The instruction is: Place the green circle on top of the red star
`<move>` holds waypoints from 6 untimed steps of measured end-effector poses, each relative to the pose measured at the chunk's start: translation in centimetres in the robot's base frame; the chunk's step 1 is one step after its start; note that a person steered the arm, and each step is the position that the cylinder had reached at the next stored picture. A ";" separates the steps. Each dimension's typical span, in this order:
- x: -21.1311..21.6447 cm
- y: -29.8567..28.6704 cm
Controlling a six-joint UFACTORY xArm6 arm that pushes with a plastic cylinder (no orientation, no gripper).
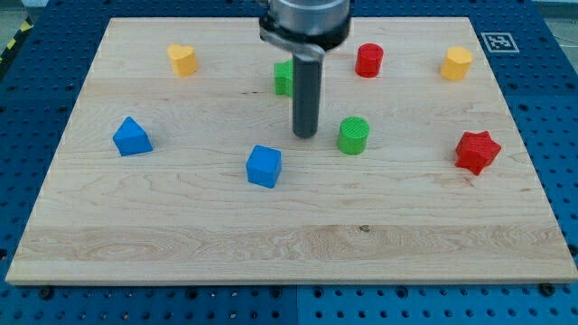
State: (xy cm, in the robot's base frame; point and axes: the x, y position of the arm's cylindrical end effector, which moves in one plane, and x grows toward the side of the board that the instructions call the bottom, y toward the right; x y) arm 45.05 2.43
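While the rod is standing upright over the middle of the table [181, 226], my tip [305, 135] is resting just to the view's left of the green circle [353, 135], near it but not visibly touching. No jaws are fitted to this arm, so nothing is being held; the rod is simply ending in a bare tip. The green circle is sitting a little right of the table's centre, well apart from the red star [477, 152], which is lying near the view's right edge at about the same height. A second green block [284, 78] is peeking out behind the rod toward the view's top, its shape partly hidden. A red cylinder [368, 60] is standing above and slightly right of the green circle. A yellow block [456, 64] is sitting at the upper right and a yellow heart [182, 60] at the upper left. A blue cube [264, 166] is lying below and left of my tip, and another blue block [132, 137] is sitting farther toward the view's left.
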 end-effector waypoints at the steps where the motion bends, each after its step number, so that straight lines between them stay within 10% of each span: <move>1: 1.1 5.8; 2: -1.8 13.9; 6: -8.1 15.0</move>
